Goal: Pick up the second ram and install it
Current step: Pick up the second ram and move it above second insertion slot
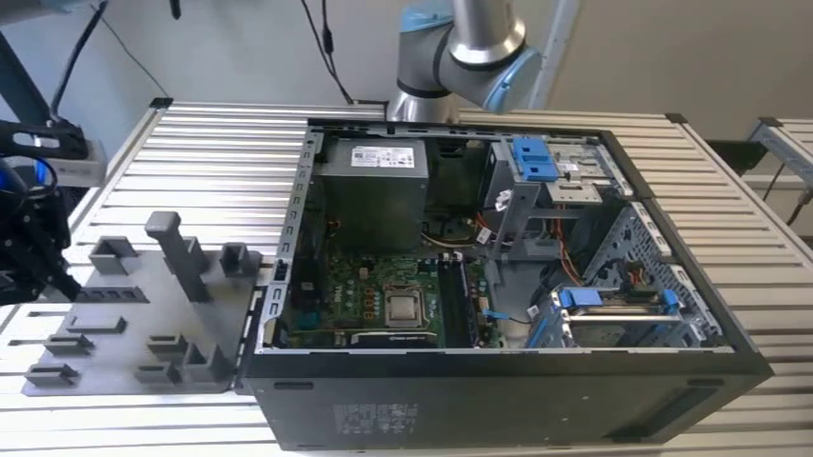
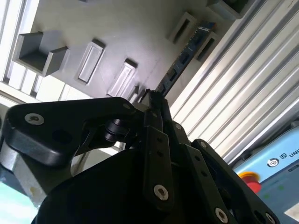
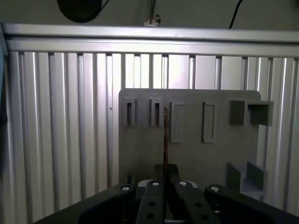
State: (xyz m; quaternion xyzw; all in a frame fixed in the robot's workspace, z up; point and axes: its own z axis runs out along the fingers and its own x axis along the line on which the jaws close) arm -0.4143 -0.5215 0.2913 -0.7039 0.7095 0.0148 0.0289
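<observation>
The second ram (image 2: 184, 58) is a long, thin, dark stick, seen edge-on as a narrow strip (image 3: 165, 135) in the first wrist view. My gripper (image 2: 152, 100) is shut on one end of it, and the black fingers (image 3: 161, 179) meet around the stick. The ram reaches out over the grey fixture plate (image 3: 191, 158), its far end beside the plate's narrow slots (image 3: 156, 112). Whether that end still touches a holder I cannot tell. In the exterior view my gripper (image 1: 29, 249) hangs at the far left, beside the fixture plate (image 1: 128, 324) and well away from the open computer case (image 1: 292, 286).
The case lies open with its motherboard (image 1: 381, 286), memory slots (image 1: 455, 295), power supply (image 1: 371, 181) and blue drive brackets (image 1: 534, 157). A tall grey post rises from the fixture plate. A ribbed aluminium table (image 1: 190, 143) carries everything. A red stop button (image 2: 247, 179) sits near the table edge.
</observation>
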